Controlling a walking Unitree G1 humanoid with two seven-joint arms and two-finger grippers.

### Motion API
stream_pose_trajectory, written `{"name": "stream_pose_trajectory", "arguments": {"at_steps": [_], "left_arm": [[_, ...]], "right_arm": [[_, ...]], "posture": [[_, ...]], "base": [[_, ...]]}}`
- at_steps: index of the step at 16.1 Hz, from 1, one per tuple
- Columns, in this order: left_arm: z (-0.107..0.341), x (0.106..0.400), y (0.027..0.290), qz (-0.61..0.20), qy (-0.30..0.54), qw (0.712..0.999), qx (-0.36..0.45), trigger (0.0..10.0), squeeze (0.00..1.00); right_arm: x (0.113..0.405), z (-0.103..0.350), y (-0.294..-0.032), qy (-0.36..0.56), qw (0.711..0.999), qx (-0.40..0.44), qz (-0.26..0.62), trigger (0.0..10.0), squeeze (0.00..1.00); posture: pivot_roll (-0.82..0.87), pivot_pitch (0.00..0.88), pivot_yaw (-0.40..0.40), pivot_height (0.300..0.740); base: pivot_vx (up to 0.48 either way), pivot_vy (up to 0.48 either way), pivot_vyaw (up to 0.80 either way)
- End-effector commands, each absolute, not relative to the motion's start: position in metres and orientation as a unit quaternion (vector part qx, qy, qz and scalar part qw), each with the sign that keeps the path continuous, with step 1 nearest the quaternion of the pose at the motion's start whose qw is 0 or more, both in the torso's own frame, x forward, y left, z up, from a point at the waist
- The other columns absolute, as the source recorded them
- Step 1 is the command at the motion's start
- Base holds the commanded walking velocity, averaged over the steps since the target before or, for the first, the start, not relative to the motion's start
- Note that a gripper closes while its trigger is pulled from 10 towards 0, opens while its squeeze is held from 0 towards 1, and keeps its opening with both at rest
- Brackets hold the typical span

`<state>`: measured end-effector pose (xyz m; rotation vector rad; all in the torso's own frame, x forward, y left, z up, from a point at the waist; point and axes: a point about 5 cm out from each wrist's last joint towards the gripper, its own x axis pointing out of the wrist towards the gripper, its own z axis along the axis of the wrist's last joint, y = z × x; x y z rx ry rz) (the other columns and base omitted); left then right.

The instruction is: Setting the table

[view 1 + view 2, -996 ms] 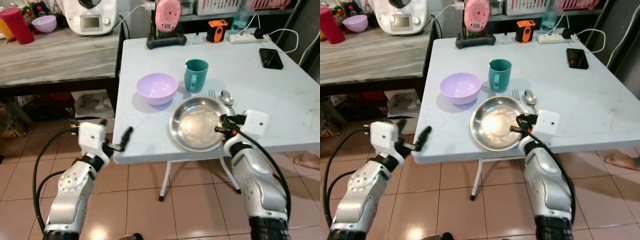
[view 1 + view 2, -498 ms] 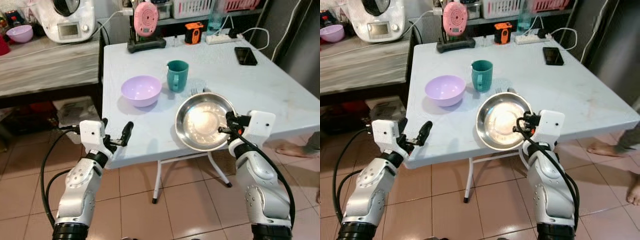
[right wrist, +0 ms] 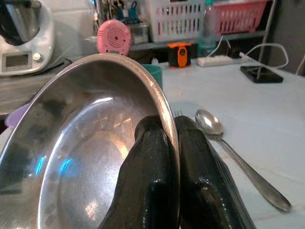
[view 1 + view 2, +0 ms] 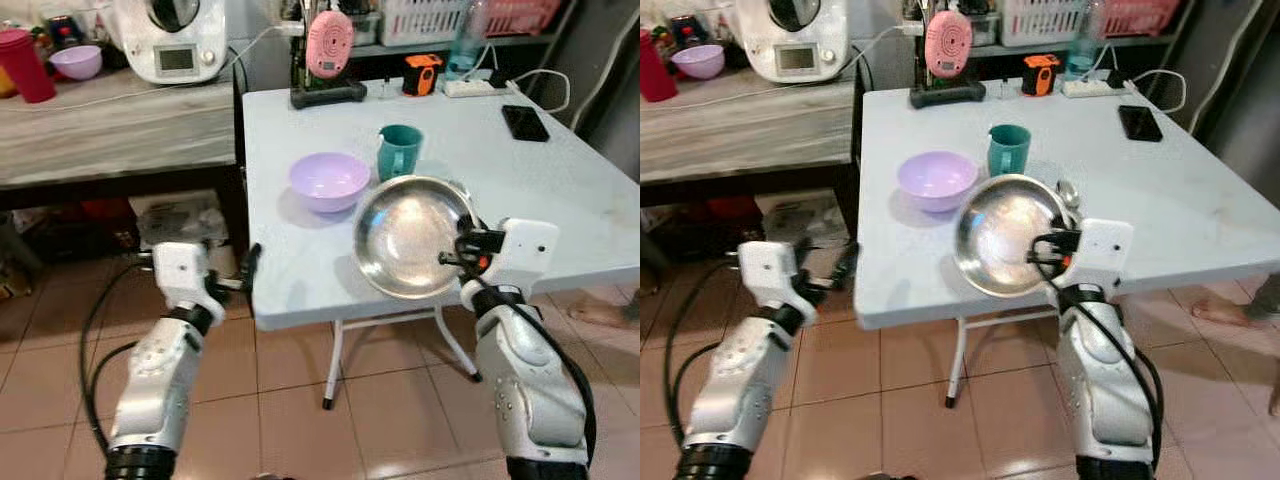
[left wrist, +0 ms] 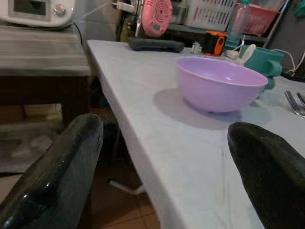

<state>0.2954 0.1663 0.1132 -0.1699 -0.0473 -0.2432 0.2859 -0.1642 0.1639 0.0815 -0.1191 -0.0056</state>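
My right gripper is shut on the near right rim of a round steel plate. The plate is raised off the pale blue table and tilted toward me. Behind it stand a lilac bowl and a teal mug. A spoon lies on the table just right of the plate. My left gripper hovers open beside the table's left front edge, its fingers spread wide with nothing between them, pointing at the lilac bowl.
At the table's far edge stand a pink device, an orange gadget, a power strip and a phone. A grey counter on the left holds a white appliance and a red cup. Tiled floor lies below.
The plate was already tilted a second ago; it now hangs higher, still tilted in my right gripper. The camera view has swung about meanwhile. My left gripper stays open by the table edge.
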Motion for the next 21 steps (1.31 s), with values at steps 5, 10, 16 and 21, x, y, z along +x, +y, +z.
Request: {"name": "stream_pose_trajectory", "arguments": {"at_steps": [5,10,16,21], "left_arm": [[0.1152,0.2978,0.1583,-0.129,-0.027,0.987,-0.090,10.0,0.00],[0.1166,0.3007,0.1597,-0.120,-0.031,0.989,-0.087,10.0,0.00],[0.1160,0.3018,0.1592,-0.118,-0.031,0.989,-0.082,10.0,0.00],[0.1164,0.3036,0.1591,-0.105,-0.034,0.991,-0.074,10.0,0.00]], "right_arm": [[0.2761,0.1654,-0.1715,-0.075,0.997,0.018,-0.015,10.0,0.00],[0.2763,0.1660,-0.1717,-0.081,0.997,0.012,-0.017,10.0,0.00],[0.2790,0.1686,-0.1721,-0.089,0.996,0.005,-0.019,10.0,0.00],[0.2779,0.1679,-0.1742,-0.089,0.996,0.005,-0.023,10.0,0.00]], "posture": [[-0.22,0.038,0.071,0.740],[-0.22,0.028,0.075,0.740],[-0.22,0.015,0.074,0.740],[-0.23,0.017,0.077,0.740]], "base": [[0.000,0.459,0.00],[0.000,0.480,0.00],[0.000,0.480,0.00],[0.000,0.480,0.41]]}}
